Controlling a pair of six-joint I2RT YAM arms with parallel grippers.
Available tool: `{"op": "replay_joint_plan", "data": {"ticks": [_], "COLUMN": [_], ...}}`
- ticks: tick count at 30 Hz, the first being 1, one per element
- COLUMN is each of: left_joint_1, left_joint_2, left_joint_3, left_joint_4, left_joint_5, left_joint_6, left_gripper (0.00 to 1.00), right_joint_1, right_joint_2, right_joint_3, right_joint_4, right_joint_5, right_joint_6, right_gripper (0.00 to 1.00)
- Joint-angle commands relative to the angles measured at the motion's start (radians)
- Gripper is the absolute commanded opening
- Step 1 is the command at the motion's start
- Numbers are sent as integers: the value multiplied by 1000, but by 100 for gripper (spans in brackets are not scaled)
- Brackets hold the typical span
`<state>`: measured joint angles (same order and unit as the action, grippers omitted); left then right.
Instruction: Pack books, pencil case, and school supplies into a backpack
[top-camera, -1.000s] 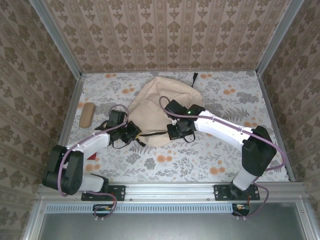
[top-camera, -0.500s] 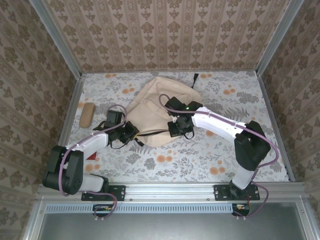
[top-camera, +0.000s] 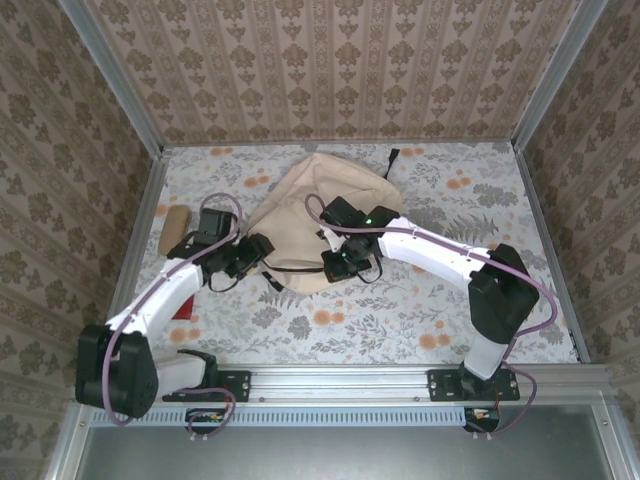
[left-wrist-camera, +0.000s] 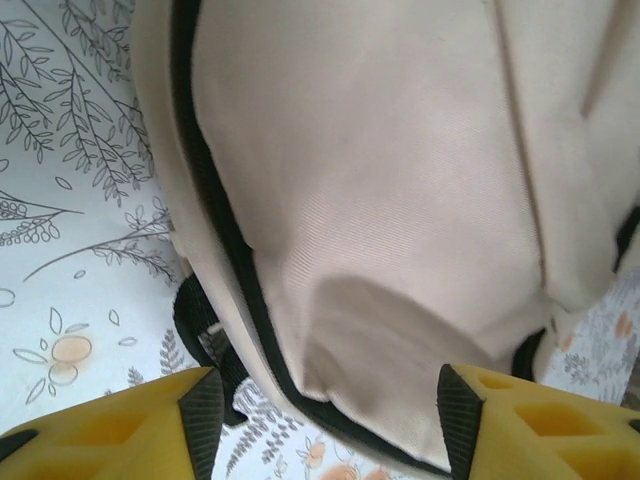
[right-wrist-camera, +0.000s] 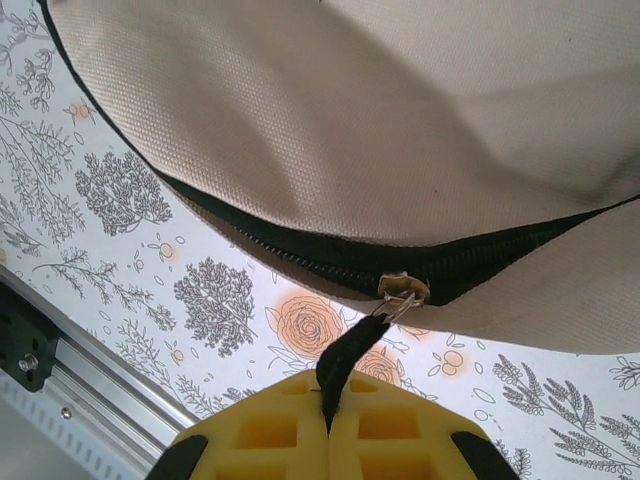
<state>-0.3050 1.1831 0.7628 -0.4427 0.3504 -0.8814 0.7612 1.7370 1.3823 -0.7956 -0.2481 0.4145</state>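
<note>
Right tool (right-wrist-camera: 328, 405) pinches zip pull (right-wrist-camera: 345, 360) at backpack's (right-wrist-camera: 400, 130) near edge (bare tabletop (top-camera: 470, 195) rightward).

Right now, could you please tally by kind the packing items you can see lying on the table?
Backpack: 1
Pencil case: 1
Red item: 1
Total: 3

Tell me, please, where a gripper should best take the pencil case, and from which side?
Probably across the narrow middle of the pencil case, coming down from above. It lies flat by the left edge of the table, long axis running near to far, so a sideways close spans its short width.
</note>
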Motion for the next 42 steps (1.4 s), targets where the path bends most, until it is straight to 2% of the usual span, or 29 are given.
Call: {"op": "replay_joint_plan", "data": {"ticks": [1, 4, 7, 8, 11, 17, 22, 27, 32, 37, 42], "left_joint_1": [-35, -91, -144, -187, -230, -291, -336, -341, -366, -367, -368], "left_joint_2": [-44, -65, -63, -60, -42, 16, 62, 112, 114, 101, 85], "left_joint_3": [-2, -48, -77, -84, -103, -117, -140, -134, -138, -186, -224], "left_joint_4": [-70, 33, 123, 147, 218, 300, 357, 419, 337, 299, 259], "left_joint_5": [39, 87, 89, 79, 59, -15, -91, -120, -210, -237, -250], "left_joint_6": [-16, -136, -245, -280, -372, -496, -594, -610, -588, -578, -559], "left_gripper": [64, 67, 69, 69, 71, 77, 78, 66, 35, 12, 1], "right_joint_1": [-18, -28, -31, -31, -34, -37, -39, -37, -37, -37, -42], "right_joint_2": [18, 9, 2, -1, -8, -23, -36, -24, -13, 18, 85], "right_joint_3": [18, 3, -6, -10, -22, -51, -76, -79, -58, -7, 53], "right_joint_4": [22, 39, 47, 48, 51, 67, 86, 68, -21, -92, -153], "right_joint_5": [-21, -29, -31, -31, -34, -44, -53, -83, -23, 53, 155], "right_joint_6": [13, 21, 25, 26, 27, 32, 38, 6, -55, -95, -110], "right_gripper": [0, 0, 0, 0, 0, 0, 0, 0, 0, 0, 0]}}
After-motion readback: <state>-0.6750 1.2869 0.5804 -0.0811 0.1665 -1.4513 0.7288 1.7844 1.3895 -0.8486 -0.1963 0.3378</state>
